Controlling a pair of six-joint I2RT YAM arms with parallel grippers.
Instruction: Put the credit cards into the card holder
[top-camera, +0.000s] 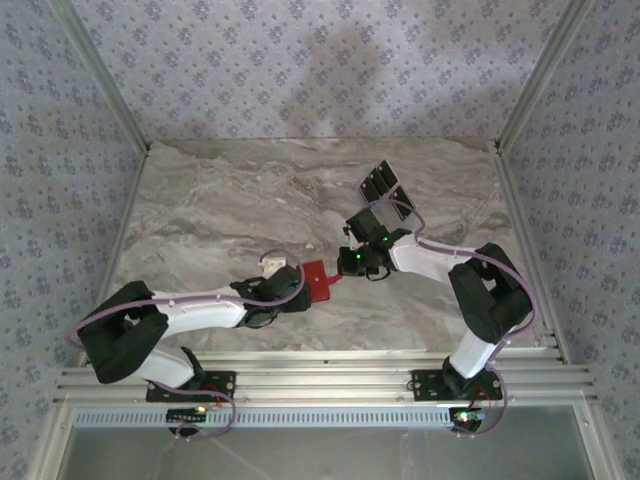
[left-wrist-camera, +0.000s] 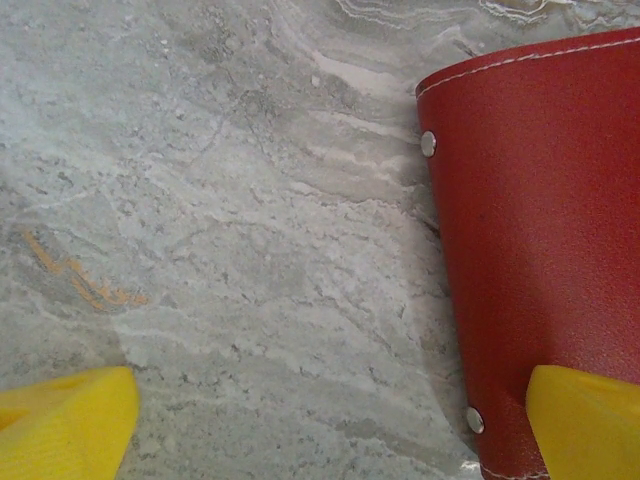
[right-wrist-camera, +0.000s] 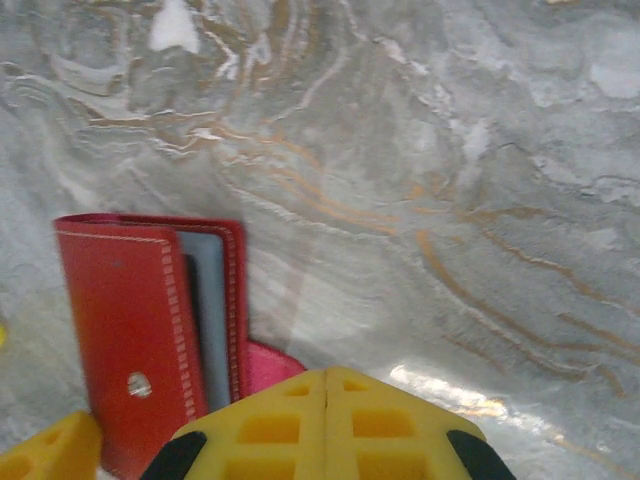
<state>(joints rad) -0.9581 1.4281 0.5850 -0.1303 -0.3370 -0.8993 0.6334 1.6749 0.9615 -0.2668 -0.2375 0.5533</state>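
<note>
Closest to the near edge of the surface (top-camera: 220, 210), our left fingers (left-wrist-camera: 585, 420) are spread wide and released. One sits at the edge of the holder (top-camera: 318, 281), though we cannot tell if it touches; the other is over bare marble. The holder lies about midway across, nearer the near edge than the far. Just beyond it our right fingers (right-wrist-camera: 290, 430) are clenched together with no card, right by the pink tab (right-wrist-camera: 272, 365). The cards (top-camera: 385, 186) lie farther off, right of middle, toward the far edge.

We judge the holder is being readied. Next it needs pinning open and a card fetched.

The right wrist view shows the flap ajar and a grey-blue pocket (right-wrist-camera: 205, 300). The left wrist view shows red outer leather and rivets (left-wrist-camera: 428, 143). The top view places the cards.
</note>
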